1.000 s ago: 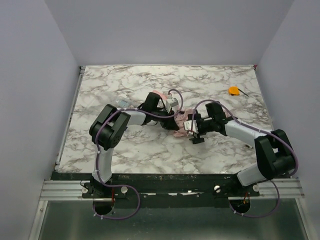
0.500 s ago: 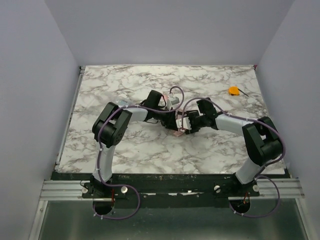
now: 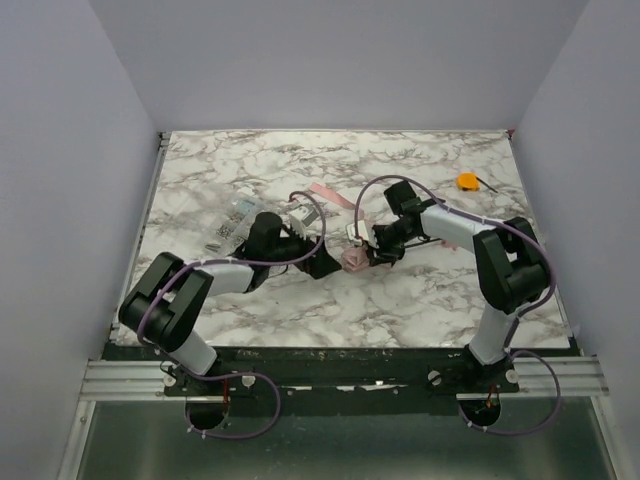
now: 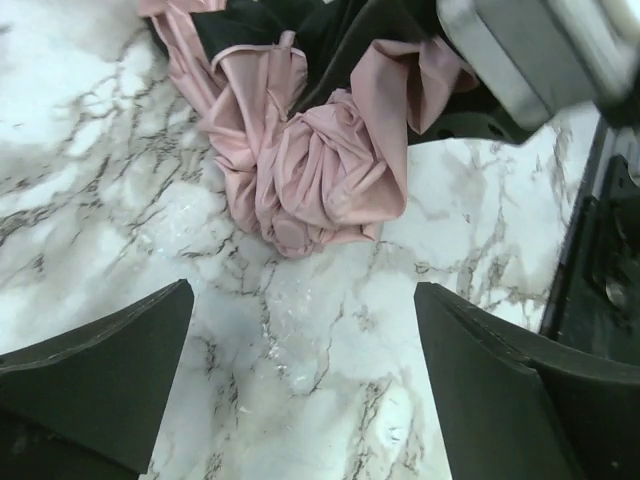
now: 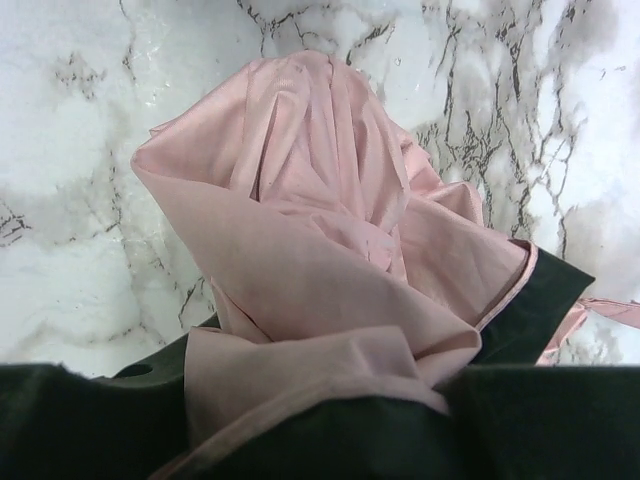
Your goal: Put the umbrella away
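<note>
umbrella [image 4: 320,170]: thin pale-pink cloth, creased and bunched, faint satin sheen, narrow piped hem | table [image 4: 330,350]: marble-pattern top, smooth, glossy, patches of light glare | left gripper [image 4: 302,300]: fingers [image 4: 100,380] of smooth matt black plastic | compartment box: clear hard plastic

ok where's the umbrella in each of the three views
Top external: the umbrella is a small pink bundle near the middle of the marble table.
Left wrist: top centre, beyond the open left gripper.
Right wrist: fills the middle, fabric bunched in the right gripper.
Shared landmark: the veined marble under the fabric.
</note>
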